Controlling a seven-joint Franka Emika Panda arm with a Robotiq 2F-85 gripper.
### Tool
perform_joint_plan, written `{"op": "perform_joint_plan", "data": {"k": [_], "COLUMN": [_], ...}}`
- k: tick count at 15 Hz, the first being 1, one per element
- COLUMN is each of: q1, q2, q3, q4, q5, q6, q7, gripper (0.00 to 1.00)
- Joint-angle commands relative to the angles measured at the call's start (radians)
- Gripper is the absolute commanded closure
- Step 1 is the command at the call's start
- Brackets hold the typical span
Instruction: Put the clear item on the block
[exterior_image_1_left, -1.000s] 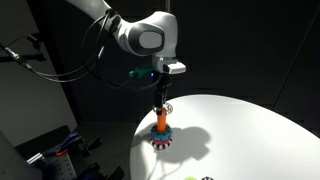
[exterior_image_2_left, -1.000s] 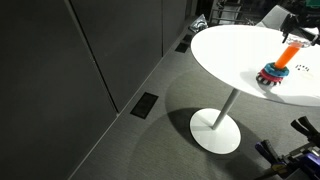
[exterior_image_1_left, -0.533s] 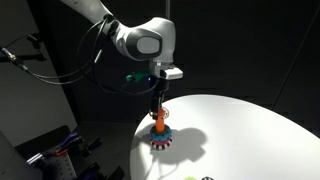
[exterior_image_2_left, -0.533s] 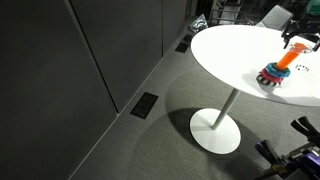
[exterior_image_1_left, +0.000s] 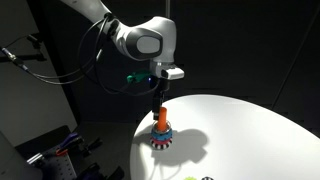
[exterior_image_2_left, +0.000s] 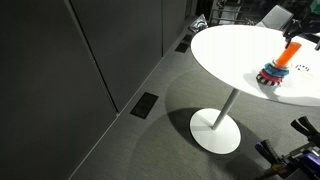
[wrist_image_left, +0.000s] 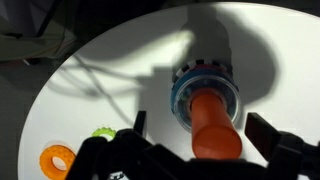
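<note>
My claw (exterior_image_1_left: 157, 104) hangs spread apart, centred over the block (wrist_image_left: 205, 95), with the clear item already let go.

a white round table (exterior_image_2_left: 230, 50) on a pedestal w/ a disc foot is seen at right, over grey carpet. the block (exterior_image_2_left: 272, 72) is stood on it nr the frame's edge: orange cylinder on top, teal mid piece, red ring, black-and-white toothed base. dark wall panels (exterior_image_2_left: 60, 70) are seen at left; a floor plate (exterior_image_2_left: 145, 105) is set nr them.
</note>
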Motion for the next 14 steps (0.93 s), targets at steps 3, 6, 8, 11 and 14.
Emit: {"op": "perform_joint_plan", "data": {"k": [3,6,8,11,14], "q1": [-0.026,-0.035,-0.039,-0.044,-0.046], "q2": [-0.045,-0.064,-0.084,-0.122,-0.151], "q3": [0.008,0.009,0.01,0.01,0.009], "q4": [0.006,0.004,-0.006,-0.024,-0.033], "q5": [0.044,0.051,0.046,0.043,0.045], "q6": [-0.112,-0.14,-0.139,-0.12,-0.108], "q7": [-0.233,-0.353,-0.431,-0.53,-0.593], "gripper": [0.0,0.0,0.0,0.0,0.0]}}
